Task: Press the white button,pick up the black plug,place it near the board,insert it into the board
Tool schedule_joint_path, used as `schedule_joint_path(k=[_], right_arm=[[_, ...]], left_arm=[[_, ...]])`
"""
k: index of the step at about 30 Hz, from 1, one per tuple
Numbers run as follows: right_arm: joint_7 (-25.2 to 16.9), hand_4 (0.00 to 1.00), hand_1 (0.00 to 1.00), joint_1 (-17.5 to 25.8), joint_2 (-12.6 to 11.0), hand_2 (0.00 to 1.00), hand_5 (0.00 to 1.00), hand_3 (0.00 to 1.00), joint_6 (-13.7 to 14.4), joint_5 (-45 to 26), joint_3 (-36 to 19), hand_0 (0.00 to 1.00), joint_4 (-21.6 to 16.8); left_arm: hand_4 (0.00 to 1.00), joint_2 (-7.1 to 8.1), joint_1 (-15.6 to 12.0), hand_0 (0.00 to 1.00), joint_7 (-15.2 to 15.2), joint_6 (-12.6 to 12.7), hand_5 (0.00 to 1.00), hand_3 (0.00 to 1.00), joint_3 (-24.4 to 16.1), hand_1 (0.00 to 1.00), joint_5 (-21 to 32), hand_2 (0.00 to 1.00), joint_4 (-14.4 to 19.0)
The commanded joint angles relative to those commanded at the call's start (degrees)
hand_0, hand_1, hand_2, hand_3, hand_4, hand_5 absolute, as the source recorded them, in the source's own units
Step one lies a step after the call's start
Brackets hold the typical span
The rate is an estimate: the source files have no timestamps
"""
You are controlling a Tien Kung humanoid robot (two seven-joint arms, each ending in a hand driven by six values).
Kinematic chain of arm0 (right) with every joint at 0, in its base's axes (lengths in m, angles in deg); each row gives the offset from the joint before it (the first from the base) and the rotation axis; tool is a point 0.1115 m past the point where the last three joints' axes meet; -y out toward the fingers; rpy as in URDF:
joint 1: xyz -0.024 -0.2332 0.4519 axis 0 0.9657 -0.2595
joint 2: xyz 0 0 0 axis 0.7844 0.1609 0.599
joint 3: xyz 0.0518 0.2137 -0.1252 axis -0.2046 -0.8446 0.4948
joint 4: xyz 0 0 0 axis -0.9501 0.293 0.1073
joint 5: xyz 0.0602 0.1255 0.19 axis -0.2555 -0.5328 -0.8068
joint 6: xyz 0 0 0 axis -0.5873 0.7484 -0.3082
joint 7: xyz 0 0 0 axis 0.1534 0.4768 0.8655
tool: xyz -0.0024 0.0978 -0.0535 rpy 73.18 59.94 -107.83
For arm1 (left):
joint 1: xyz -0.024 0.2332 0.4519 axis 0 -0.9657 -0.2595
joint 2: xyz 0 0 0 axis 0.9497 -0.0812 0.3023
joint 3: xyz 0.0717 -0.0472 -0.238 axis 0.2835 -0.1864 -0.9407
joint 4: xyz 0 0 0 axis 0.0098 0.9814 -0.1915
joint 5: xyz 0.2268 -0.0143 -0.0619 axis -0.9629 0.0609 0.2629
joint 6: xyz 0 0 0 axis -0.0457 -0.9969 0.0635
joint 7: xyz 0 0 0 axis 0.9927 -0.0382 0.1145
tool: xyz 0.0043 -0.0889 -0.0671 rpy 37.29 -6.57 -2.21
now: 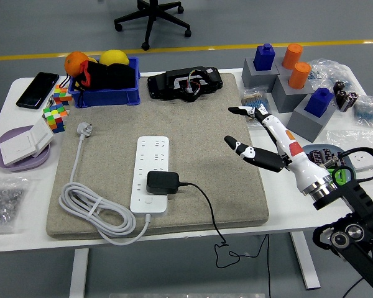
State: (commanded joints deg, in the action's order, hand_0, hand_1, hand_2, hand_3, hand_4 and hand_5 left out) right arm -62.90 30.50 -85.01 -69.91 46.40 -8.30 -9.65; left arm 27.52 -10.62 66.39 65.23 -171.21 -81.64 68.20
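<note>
At the table's (174, 239) nine o'clock edge a purple plate (6, 162) carries a white switch box (22, 144), with a bag of small metal parts (5, 208) toward seven o'clock and a black phone (36, 89) toward ten. Just right of the phone stand two colour cubes (56, 112). A blue bin (105, 93) at eleven o'clock holds an orange ball (76, 62), a yellow ball (114, 58) and a black bundle. A beige mat (205, 143) covers the middle of the table. On its left part lies a white three-pin plug (84, 129), whose white cable (93, 211) runs down into a coil at seven o'clock and joins the white board (150, 174). The board lies lengthwise at the mat's centre-left, and the black plug (162, 182) sits seated in its near sockets, with the white button (148, 200) just below it toward six o'clock. The plug's black cord (205, 205) trails right and drops over the table's near edge. At twelve o'clock a black case (185, 82) lies on the mat's far edge. The right hand (258, 135) hovers over the mat's right edge at three o'clock, fingers spread and holding nothing, well apart from the board. Beyond it at one o'clock are grey blocks (286, 87) topped with blue and orange pegs. A blue dish (311, 152) at three o'clock, partly behind the forearm, holds green pieces.
</note>
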Motion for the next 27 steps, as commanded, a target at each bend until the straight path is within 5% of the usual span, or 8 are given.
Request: schedule_joint_path(k=[10, 11, 27], right_arm=[[-1.45, 0.825, 0.837, 2.73, 2.04, 0.781, 0.58, 0.773, -1.77, -2.99, -5.02, 0.901, -0.53], [-1.55, 0.823, 0.775, 3.03, 2.22, 0.736, 0.569, 0.724, -1.85, -3.01, -5.4, 0.847, -0.6], [-1.11, 0.828, 0.748, 5.59, 4.55, 0.712, 0.539, 0.698, -2.27, -2.11, -8.15, 0.821, -0.69]], left_arm=[[0.582, 0.88, 1.68, 0.651, 0.05, -0.3, 0.029, 0.685, 0.86, 0.643, -0.54, 0.642, 0.0], [0.582, 0.91, 1.66, 0.651, 0.05, -0.31, 0.03, 0.684, 0.81, 0.643, -0.68, 0.643, 0.0], [0.582, 1.17, -0.35, 0.652, 0.47, -0.82, 0.027, 0.685, -0.06, 0.643, -3.3, 0.642, 0.0]])
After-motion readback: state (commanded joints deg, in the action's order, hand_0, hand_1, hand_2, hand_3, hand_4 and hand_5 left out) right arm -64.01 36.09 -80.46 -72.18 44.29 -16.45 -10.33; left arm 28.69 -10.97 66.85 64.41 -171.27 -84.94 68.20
